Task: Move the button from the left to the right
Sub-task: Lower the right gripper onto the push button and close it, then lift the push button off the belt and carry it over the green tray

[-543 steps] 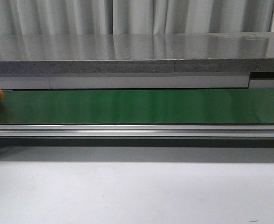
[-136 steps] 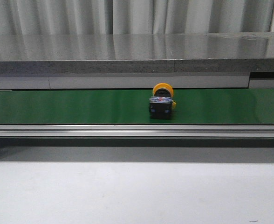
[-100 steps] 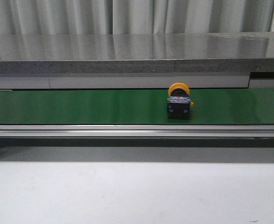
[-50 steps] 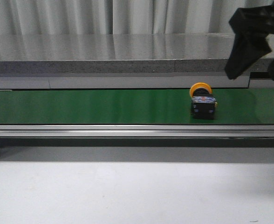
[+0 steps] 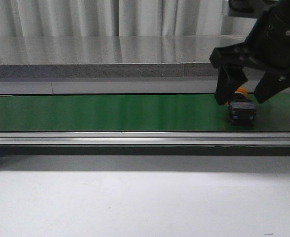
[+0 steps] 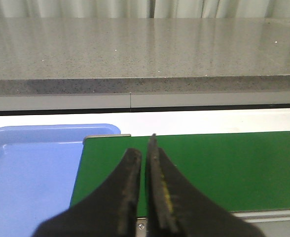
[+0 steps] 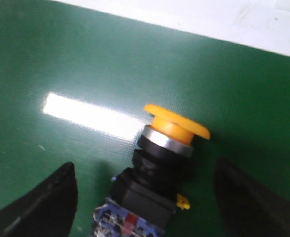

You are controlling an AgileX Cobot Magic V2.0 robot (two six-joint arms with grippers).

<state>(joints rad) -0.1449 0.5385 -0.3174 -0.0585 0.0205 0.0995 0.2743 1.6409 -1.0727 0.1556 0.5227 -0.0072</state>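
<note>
The button (image 5: 241, 112), an orange cap on a black body with a bluish band, lies on its side on the green belt (image 5: 110, 112) near its right end. My right gripper (image 5: 243, 96) hangs over it, open, one finger on each side and neither touching. The right wrist view shows the button (image 7: 157, 173) between the two spread fingers (image 7: 41, 202), its cap (image 7: 177, 121) pointing away from the wrist. My left gripper (image 6: 144, 148) is shut on nothing above the belt's left end (image 6: 224, 168); it does not show in the front view.
A blue tray (image 6: 31, 168) sits just off the belt's left end. A grey stone counter (image 5: 110, 54) runs behind the belt, with curtains beyond. A metal rail (image 5: 135, 138) edges the belt's front, and white tabletop (image 5: 135, 202) lies nearer.
The button has travelled rightward along the belt from the left edge to near the right end. My right gripper has come down from the upper right and now straddles it.
</note>
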